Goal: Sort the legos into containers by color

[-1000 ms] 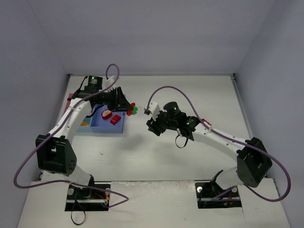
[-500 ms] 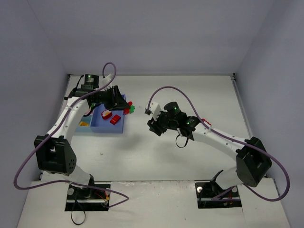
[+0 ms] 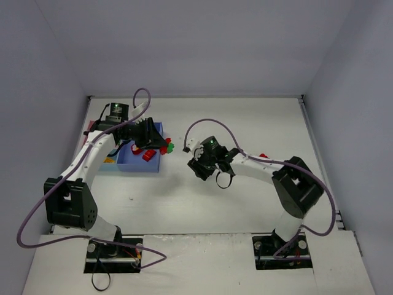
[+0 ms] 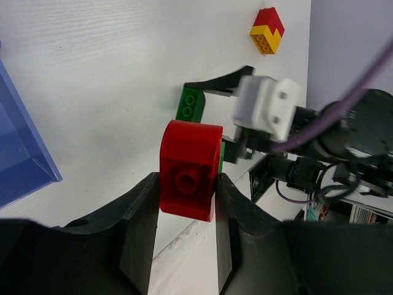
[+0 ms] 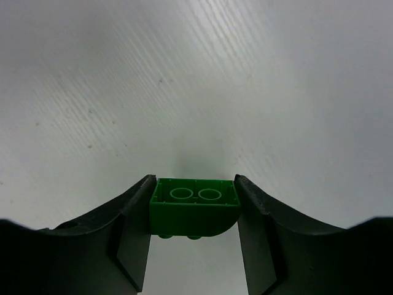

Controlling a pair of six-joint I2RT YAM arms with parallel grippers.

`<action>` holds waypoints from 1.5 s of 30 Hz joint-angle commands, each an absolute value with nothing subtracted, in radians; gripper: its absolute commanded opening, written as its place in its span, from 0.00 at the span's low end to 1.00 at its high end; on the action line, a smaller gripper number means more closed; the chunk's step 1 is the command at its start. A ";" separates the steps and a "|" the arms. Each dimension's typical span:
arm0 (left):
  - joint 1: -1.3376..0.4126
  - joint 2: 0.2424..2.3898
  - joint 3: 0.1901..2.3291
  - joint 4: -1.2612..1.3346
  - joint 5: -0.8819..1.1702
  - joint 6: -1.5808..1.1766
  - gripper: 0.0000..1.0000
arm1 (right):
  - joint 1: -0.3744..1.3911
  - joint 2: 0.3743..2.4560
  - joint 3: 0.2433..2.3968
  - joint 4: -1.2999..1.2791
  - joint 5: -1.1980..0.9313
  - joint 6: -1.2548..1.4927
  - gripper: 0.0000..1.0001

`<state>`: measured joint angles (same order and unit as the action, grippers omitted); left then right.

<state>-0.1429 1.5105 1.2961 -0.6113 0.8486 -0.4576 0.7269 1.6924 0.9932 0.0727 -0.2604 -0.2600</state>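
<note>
My left gripper (image 3: pixel 162 143) (image 4: pixel 187 180) is shut on a red lego (image 4: pixel 190 169), with a sliver of green showing behind the brick. It hovers at the right edge of the blue container (image 3: pixel 139 163) (image 4: pixel 24 157), which holds two red legos (image 3: pixel 148 155). My right gripper (image 3: pixel 196 166) (image 5: pixel 194 184) is shut on a green rounded lego (image 5: pixel 195 206) just above the table, near the middle. The left wrist view also shows this green lego (image 4: pixel 191 104), beside the right arm's black finger. A red-and-yellow lego (image 4: pixel 267 29) (image 3: pixel 264 156) lies further right.
A yellow lego (image 3: pixel 109 160) lies left of the blue container, partly behind the left arm. A strip of pink container (image 3: pixel 91 126) shows at the far left. The right arm's white camera (image 4: pixel 267 107) and purple cable hang close to the left gripper.
My left gripper has held the red lego almost still at the blue container's edge. The right arm's elbow has folded inward while its gripper moved down with the green lego.
</note>
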 commanded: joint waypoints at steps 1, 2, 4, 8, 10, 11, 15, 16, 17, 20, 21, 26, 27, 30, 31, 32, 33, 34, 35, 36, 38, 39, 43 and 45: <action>-0.161 1.451 1.296 -0.560 0.868 -0.459 0.00 | 0.723 1.759 1.068 0.042 -0.186 -0.209 0.11; -0.164 1.451 1.295 -0.558 0.865 -0.459 0.00 | 0.723 1.775 1.072 0.038 -0.175 -0.207 0.13; -0.181 1.453 1.290 -0.558 0.859 -0.457 0.00 | 0.724 1.796 1.088 0.032 -0.161 -0.204 0.18; -0.196 1.456 1.281 -0.557 0.847 -0.454 0.00 | 0.721 1.836 1.101 0.026 -0.163 -0.209 0.43; -0.198 1.456 1.279 -0.557 0.845 -0.453 0.00 | 0.719 1.839 1.100 0.025 -0.170 -0.213 0.56; -0.198 1.457 1.279 -0.557 0.844 -0.453 0.00 | 0.719 1.833 1.100 0.026 -0.172 -0.221 0.64; -0.198 1.457 1.282 -0.554 0.845 -0.453 0.00 | 0.716 1.766 1.091 0.034 -0.198 -0.259 0.78; -0.198 1.459 1.285 -0.552 0.845 -0.454 0.00 | 0.716 1.726 1.088 0.041 -0.212 -0.267 0.82; -0.198 1.460 1.285 -0.551 0.845 -0.457 0.00 | 0.715 1.704 1.086 0.044 -0.216 -0.273 0.83; -0.204 1.466 1.298 -0.551 0.857 -0.459 0.00 | 0.715 1.612 1.071 0.067 -0.235 -0.293 0.84; -0.207 1.470 1.301 -0.548 0.865 -0.459 0.00 | 0.716 1.588 1.065 0.081 -0.248 -0.299 0.84; -0.232 1.480 1.318 -0.548 0.884 -0.462 0.00 | 0.721 1.436 1.060 0.140 -0.362 -0.305 0.81; -0.236 1.483 1.319 -0.548 0.888 -0.465 0.00 | 0.726 1.418 1.066 0.138 -0.370 -0.305 0.80; -0.264 1.488 1.335 -0.542 0.894 -0.472 0.00 | 0.730 1.402 1.100 0.132 -0.400 -0.307 0.76; -0.273 1.493 1.339 -0.541 0.896 -0.474 0.00 | 0.733 1.402 1.109 0.129 -0.406 -0.310 0.76; -0.281 1.496 1.351 -0.541 0.896 -0.477 0.00 | 0.733 1.404 1.123 0.126 -0.414 -0.313 0.76; -0.293 1.497 1.358 -0.541 0.896 -0.480 0.00 | 0.733 1.408 1.129 0.123 -0.422 -0.316 0.76; -0.299 1.502 1.362 -0.538 0.899 -0.485 0.00 | 0.736 1.411 1.135 0.114 -0.426 -0.319 0.76; -0.302 1.502 1.365 -0.534 0.902 -0.498 0.00 | 0.736 1.416 1.141 0.109 -0.431 -0.324 0.75; -0.305 1.502 1.365 -0.519 0.902 -0.505 0.00 | 0.738 1.417 1.150 0.104 -0.436 -0.325 0.75; -0.313 1.502 1.365 -0.508 0.905 -0.521 0.00 | 0.744 1.427 1.155 0.097 -0.445 -0.330 0.75; -0.316 1.502 1.365 -0.500 0.905 -0.525 0.00 | 0.744 1.431 1.155 0.097 -0.443 -0.331 0.75; -0.342 1.505 1.368 -0.502 0.908 -0.531 0.00 | 0.747 1.437 1.161 0.098 -0.442 -0.333 0.75; -0.350 1.506 1.365 -0.500 0.905 -0.531 0.00 | 0.746 1.446 1.164 0.098 -0.442 -0.334 0.74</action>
